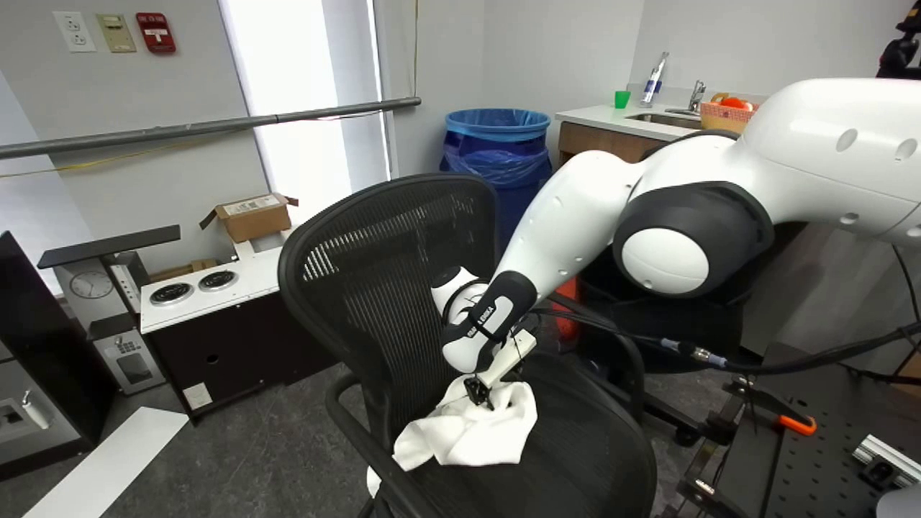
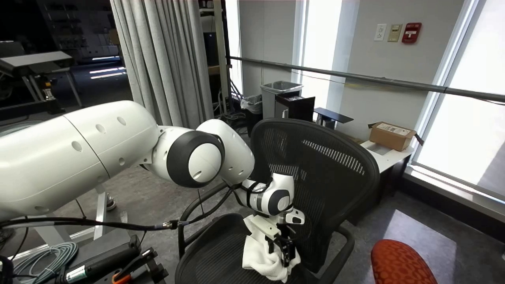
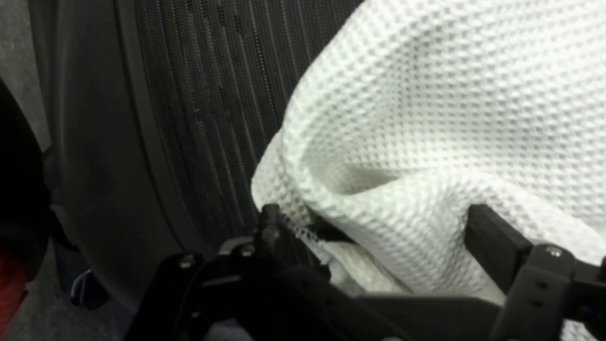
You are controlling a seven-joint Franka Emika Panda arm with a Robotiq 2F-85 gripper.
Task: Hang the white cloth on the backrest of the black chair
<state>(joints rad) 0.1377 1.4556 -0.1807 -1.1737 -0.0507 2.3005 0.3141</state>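
White cloth (image 1: 475, 435) heaped on the black chair's (image 1: 583, 450) seat

Waffle-woven and loosely bunched, the white cloth lies on the seat of the black chair, next to the foot of its backrest (image 2: 327, 169); whether cloth and backrest touch cannot be told. In an exterior view, part of the cloth runs under the chair's armrest (image 1: 370, 442), and a corner shows on the armrest's outer side.

The robot arm (image 1: 568, 208) reaches over the chair in both exterior views. Its pincer (image 3: 374, 218) is down at the cloth, above the seat. In the wrist view the two fingers (image 3: 497, 246) stand well apart, with folds of cloth between them; one is at the cloth's edge, nearer the rim of the chair's seat.

Beyond the chair's backrest, a cardboard box (image 1: 257, 219) sits with flaps open on a white-topped cabinet (image 1: 252, 277) with two coil burners (image 1: 217, 280). Behind the chair, near the wall, stands a blue bin (image 1: 496, 155). An orange-handled tool (image 1: 796, 424) lies on a dark perforated bench (image 1: 824, 460) near the chair's front.
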